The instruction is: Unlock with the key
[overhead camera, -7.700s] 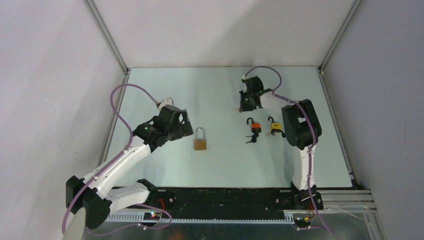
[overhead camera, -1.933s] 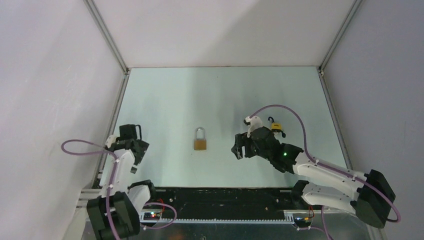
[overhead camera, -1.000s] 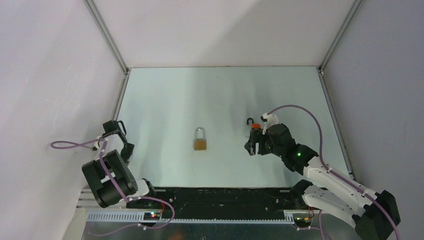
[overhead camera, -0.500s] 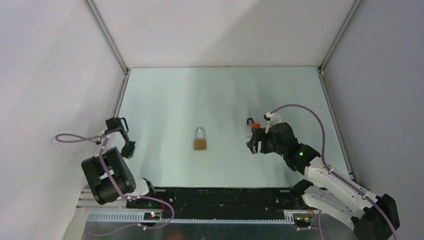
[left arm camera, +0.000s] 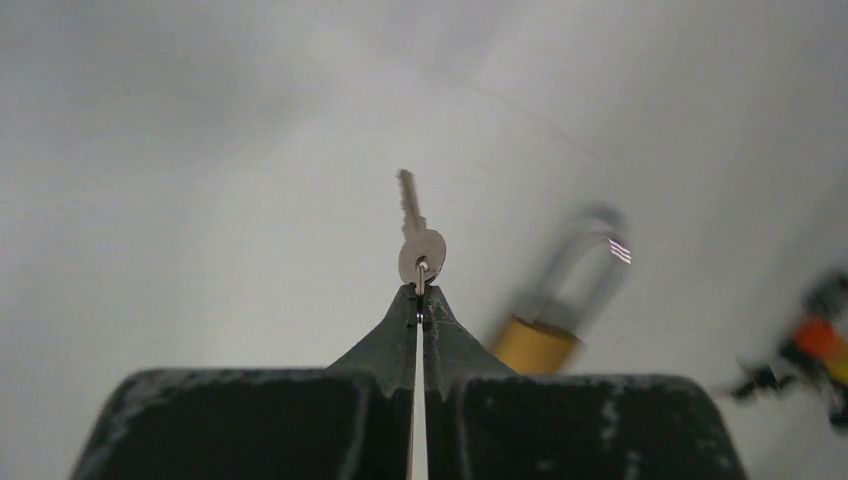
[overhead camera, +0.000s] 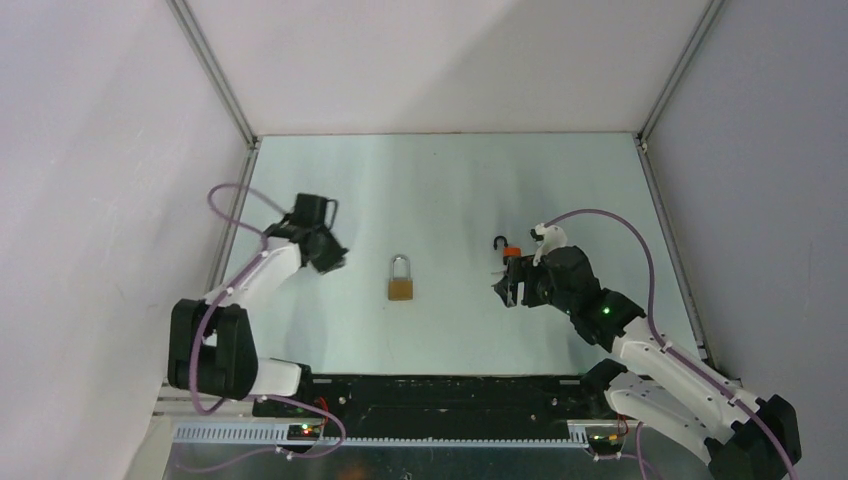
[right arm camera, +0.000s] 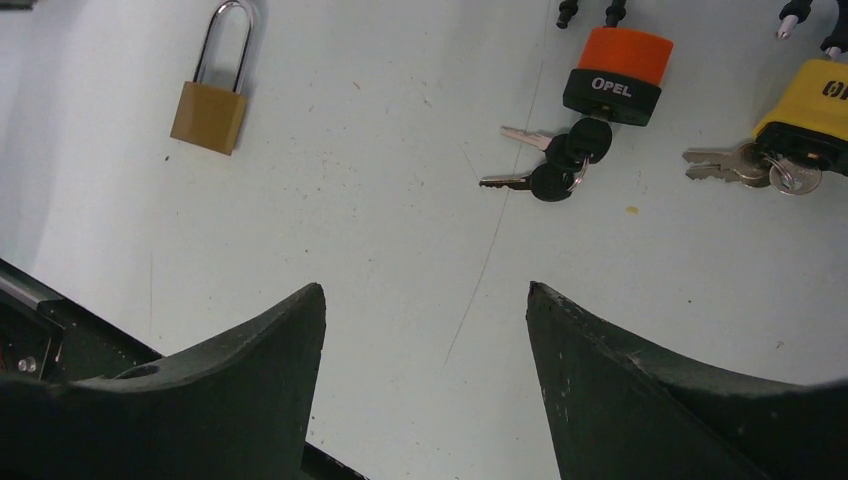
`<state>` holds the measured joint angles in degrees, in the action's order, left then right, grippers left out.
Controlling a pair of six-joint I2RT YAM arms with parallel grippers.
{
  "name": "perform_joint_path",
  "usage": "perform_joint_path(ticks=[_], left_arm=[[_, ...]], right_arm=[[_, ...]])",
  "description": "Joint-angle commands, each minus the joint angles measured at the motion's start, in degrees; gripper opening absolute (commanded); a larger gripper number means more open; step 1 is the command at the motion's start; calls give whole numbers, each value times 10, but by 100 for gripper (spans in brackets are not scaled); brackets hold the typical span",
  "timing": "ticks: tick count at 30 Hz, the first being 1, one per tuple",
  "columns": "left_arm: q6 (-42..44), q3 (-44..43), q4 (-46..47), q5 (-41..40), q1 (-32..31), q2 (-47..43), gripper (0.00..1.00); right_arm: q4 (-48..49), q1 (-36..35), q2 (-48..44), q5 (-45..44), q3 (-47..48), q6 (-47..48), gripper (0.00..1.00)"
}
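A brass padlock (overhead camera: 401, 281) with its silver shackle closed lies in the middle of the table; the wrist views show it too, blurred as padlock (left arm camera: 560, 310) and sharp as padlock (right arm camera: 212, 97). My left gripper (overhead camera: 327, 252) hovers to its left, shut on the ring of a silver key (left arm camera: 417, 240) that sticks out past the fingertips, blade pointing away. My right gripper (right arm camera: 425, 290) stands open above the table right of the padlock, nothing between its fingers.
An orange padlock (right arm camera: 618, 65) with black keys (right arm camera: 560, 165) lies right of centre, its shackle open. A yellow padlock (right arm camera: 815, 108) with silver keys (right arm camera: 735, 162) lies beside it. The right arm (overhead camera: 640, 340) covers the orange one partly and the yellow one fully from above. Walls enclose the table.
My left arm has swung from the table's near left edge out towards the brass padlock, and its gripper has shut on the key. The right gripper has moved across the table, risen and opened.
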<state>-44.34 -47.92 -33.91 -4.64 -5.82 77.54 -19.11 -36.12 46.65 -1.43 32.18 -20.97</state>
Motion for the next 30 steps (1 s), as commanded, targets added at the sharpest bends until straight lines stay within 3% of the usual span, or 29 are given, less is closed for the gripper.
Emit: perform_joint_path(ticks=[1, 9, 18, 22, 30], left_arm=[[23, -94, 8, 79, -150, 21, 0], [66, -234, 14, 137, -351, 148, 0], [128, -226, 15, 144, -438, 241, 1], [139, -180, 14, 126, -467, 232, 9], [130, -136, 14, 105, -521, 167, 44]], right_arm=[[1, 2, -16, -6, 1, -10, 77], [-17, 2, -28, -12, 1, -26, 77], [-38, -2, -25, -5, 1, -41, 76], [-38, -8, -9, 2, 1, -52, 76], [-35, -44, 37, -6, 3, -96, 76]])
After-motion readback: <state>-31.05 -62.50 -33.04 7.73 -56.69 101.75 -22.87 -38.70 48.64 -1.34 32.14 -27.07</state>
